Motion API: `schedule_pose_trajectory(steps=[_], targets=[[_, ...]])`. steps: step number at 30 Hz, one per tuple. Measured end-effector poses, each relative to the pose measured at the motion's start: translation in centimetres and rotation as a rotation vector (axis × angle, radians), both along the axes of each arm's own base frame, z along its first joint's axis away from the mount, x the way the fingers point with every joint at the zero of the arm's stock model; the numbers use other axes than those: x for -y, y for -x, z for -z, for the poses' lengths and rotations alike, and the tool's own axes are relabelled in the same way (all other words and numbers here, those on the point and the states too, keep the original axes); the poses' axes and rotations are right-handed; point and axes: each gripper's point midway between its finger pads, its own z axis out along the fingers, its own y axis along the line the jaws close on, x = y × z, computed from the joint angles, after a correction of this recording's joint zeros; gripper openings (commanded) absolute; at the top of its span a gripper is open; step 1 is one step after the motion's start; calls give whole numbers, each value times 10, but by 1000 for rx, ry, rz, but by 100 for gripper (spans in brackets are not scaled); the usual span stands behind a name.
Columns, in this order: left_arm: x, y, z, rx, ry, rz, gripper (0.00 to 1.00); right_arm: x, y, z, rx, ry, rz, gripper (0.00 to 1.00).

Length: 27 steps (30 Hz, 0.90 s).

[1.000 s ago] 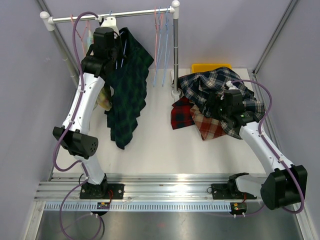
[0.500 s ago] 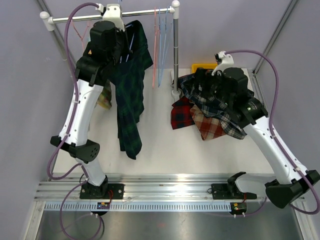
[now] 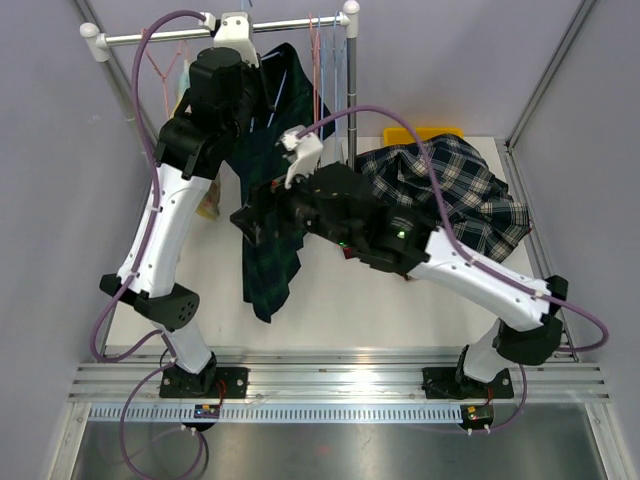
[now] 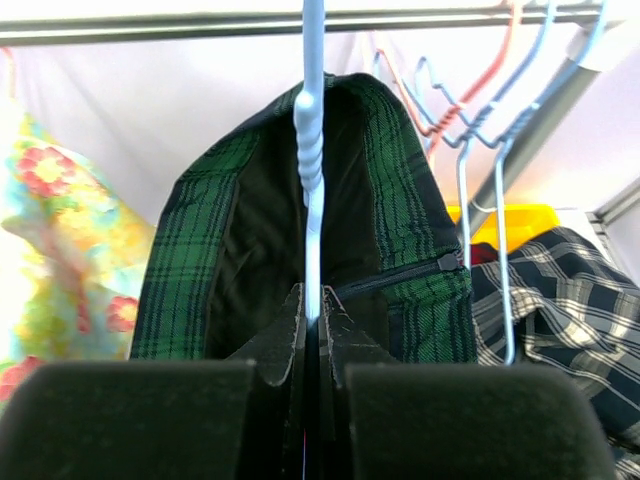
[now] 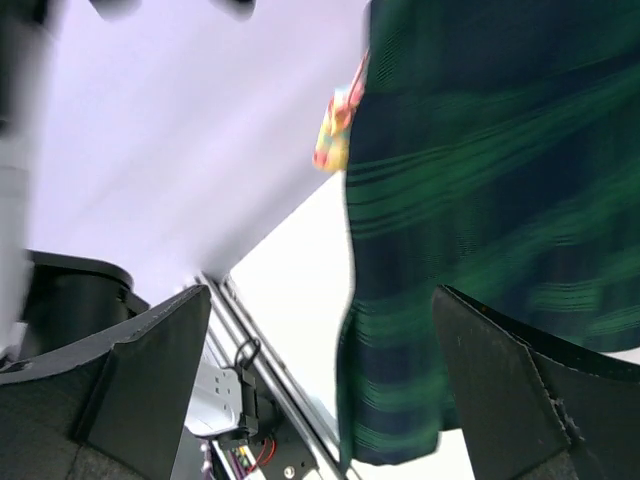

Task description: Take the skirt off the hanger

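A dark green plaid skirt (image 3: 268, 235) hangs from a light blue wire hanger (image 4: 311, 130) near the rack rail. My left gripper (image 4: 314, 300) is shut on the hanger's wire just below the skirt's waistband (image 4: 200, 240); in the top view it sits high by the rail (image 3: 238, 105). My right gripper (image 3: 250, 216) is open at the skirt's left side, about mid-height. In the right wrist view its wide-open jaws (image 5: 320, 390) frame the skirt's lower part (image 5: 480, 170), which is blurred and lies between them without touching them.
The clothes rail (image 3: 150, 37) and its pole (image 3: 351, 100) stand at the back with several empty hangers (image 3: 320, 60). A floral garment (image 3: 207, 200) hangs on the left. A pile of plaid clothes (image 3: 455, 185) and a yellow bin (image 3: 420, 132) lie at the right.
My right arm has swung from the clothes pile across to the left and now reaches the hanging skirt. My left arm has risen slightly with the hanger.
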Motion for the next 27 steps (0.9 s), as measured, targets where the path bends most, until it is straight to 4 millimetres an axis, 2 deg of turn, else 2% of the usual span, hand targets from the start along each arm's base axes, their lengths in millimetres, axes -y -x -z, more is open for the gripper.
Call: schedule_pose_trajectory(steps=[4,7,9,10,11,12,15,19,21,23,27], targets=[[8,4,1,-6,15,16,0,-29,-3,39,-44,72,4,100],[14,6,1,-10,21,27,0,-37,-12,59,-69,100,39,98],[16,9,2,-15,25,32,0,-38,-17,66,-75,110,67,75],[16,11,1,-16,28,33,0,-38,-19,68,-78,109,82,59],[17,13,1,-17,31,34,0,-37,-21,70,-81,110,92,16],[16,15,-1,-14,35,35,0,-36,-23,73,-79,112,107,0],[11,24,-3,-12,37,36,0,-38,-26,83,-98,105,131,0],[5,29,-9,3,37,21,0,-38,-16,102,-108,125,139,0],[3,29,-10,10,35,10,0,-33,-2,116,-115,147,144,0],[2,28,-12,17,32,2,0,-28,21,134,-121,181,134,0],[0,36,9,-48,-25,4,0,-22,59,168,-132,255,129,0]])
